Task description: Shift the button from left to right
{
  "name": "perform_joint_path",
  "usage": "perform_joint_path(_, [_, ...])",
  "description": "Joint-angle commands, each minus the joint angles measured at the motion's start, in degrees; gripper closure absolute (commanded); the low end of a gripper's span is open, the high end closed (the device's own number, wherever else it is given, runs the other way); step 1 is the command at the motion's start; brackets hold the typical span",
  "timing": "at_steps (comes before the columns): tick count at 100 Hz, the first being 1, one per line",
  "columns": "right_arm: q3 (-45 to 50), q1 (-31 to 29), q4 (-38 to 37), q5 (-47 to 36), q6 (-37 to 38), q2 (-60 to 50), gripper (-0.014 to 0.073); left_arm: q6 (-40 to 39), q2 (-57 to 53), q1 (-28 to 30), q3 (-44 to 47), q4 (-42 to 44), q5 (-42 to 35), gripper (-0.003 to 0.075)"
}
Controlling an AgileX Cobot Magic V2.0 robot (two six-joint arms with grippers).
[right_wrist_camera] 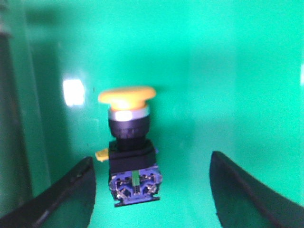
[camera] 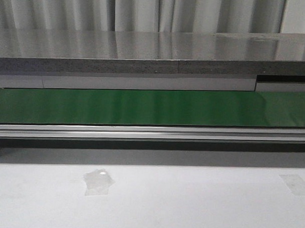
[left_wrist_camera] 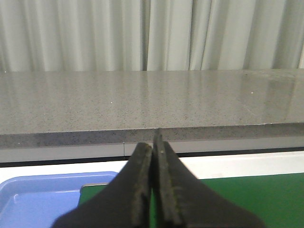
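The button (right_wrist_camera: 130, 149) shows only in the right wrist view. It lies on its side on the green belt (right_wrist_camera: 228, 71), yellow-orange cap pointing away from the fingers, black body and blue contact block toward them. My right gripper (right_wrist_camera: 152, 190) is open; the button's block sits between the fingers, nearer one of them, touching neither. My left gripper (left_wrist_camera: 153, 156) is shut and empty, held above the belt's end. Neither gripper nor the button shows in the front view.
The green conveyor belt (camera: 142, 107) runs across the front view behind a metal rail (camera: 152, 133), with a grey stone shelf (camera: 145, 48) behind it. A blue tray (left_wrist_camera: 42, 199) lies beside the belt end in the left wrist view. Tape patches (camera: 97, 182) mark the white table.
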Motion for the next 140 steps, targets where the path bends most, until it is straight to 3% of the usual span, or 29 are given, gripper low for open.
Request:
perform_joint_path(1, [-1.9, 0.0, 2.1, -3.3, 0.6, -5.7, 0.0084, -0.1, 0.3, -0.3, -1.6, -0.8, -3.4, 0.074])
perform_joint_path(18, [-1.9, 2.9, 8.1, -6.1, 0.4, -9.1, 0.0084, -0.1, 0.3, -0.3, -1.6, -0.8, -3.4, 0.074])
perform_joint_path(81, [2.3, 18.4, 12.1, -13.5, 0.3, -23.9, 0.0085, -0.1, 0.3, -0.3, -1.6, -0.8, -3.4, 0.074])
perform_joint_path(102, [11.8, 21.2, 13.9, -18.5, 0.3, -33.1, 0.0085, -0.1, 0.3, -0.3, -1.6, -0.8, -3.4, 0.074])
perform_joint_path(140, [38.5, 21.6, 17.5, -26.9, 0.1, -56.2, 0.0085, -0.1, 0.3, -0.3, -1.6, -0.8, -3.4, 0.074])
